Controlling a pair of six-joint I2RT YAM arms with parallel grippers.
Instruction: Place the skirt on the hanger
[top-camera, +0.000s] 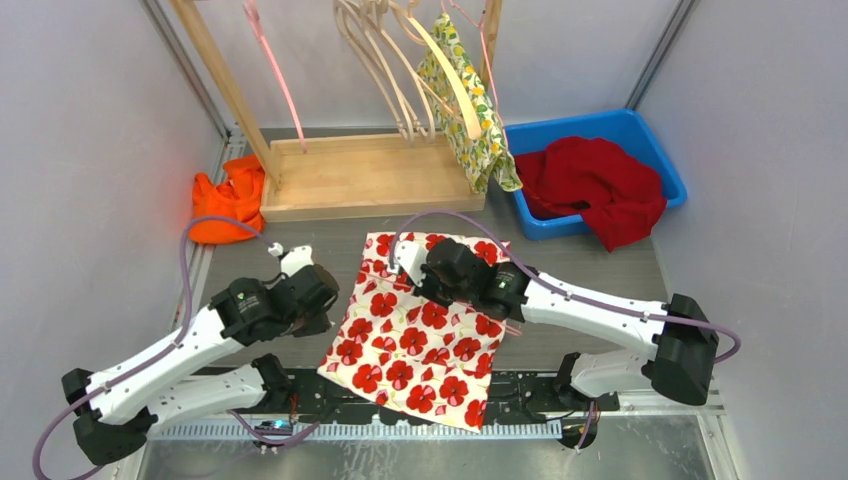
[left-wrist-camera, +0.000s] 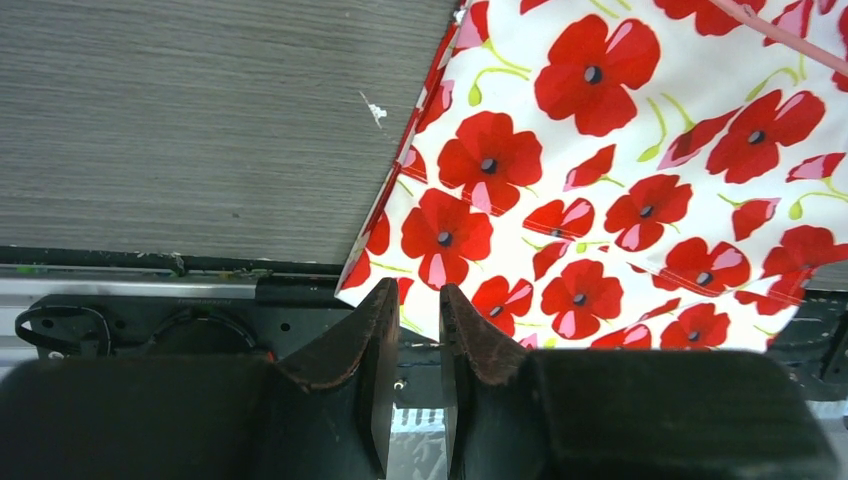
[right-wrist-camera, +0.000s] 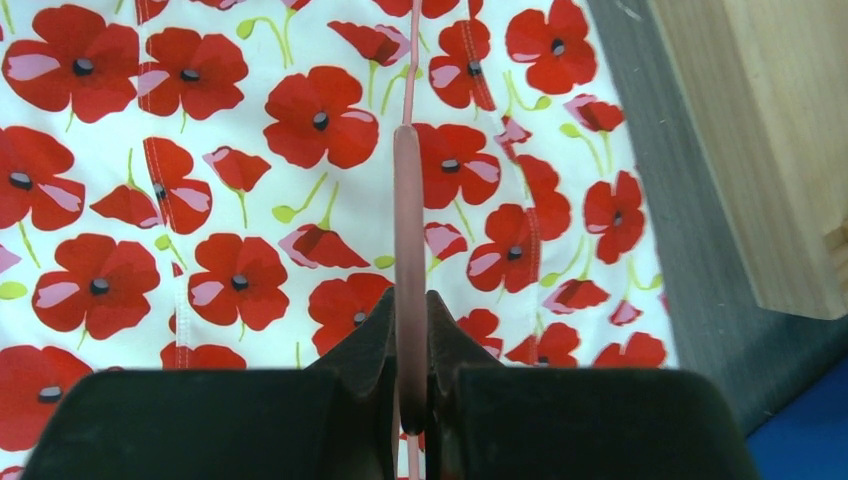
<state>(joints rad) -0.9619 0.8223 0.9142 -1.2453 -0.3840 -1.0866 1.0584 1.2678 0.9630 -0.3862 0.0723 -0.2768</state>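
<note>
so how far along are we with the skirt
Done: the right gripper has the pink hanger clamped and holds it over the skirt. In hand: the left gripper is by the skirt's edge, jaws slightly apart, gripping nothing. Left: the skirt lies flat on the table, not yet on the hanger.

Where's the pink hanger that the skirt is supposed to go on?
In the right wrist view, the pink hanger is pinched in the right gripper, over the poppy skirt at mid-table.
</note>
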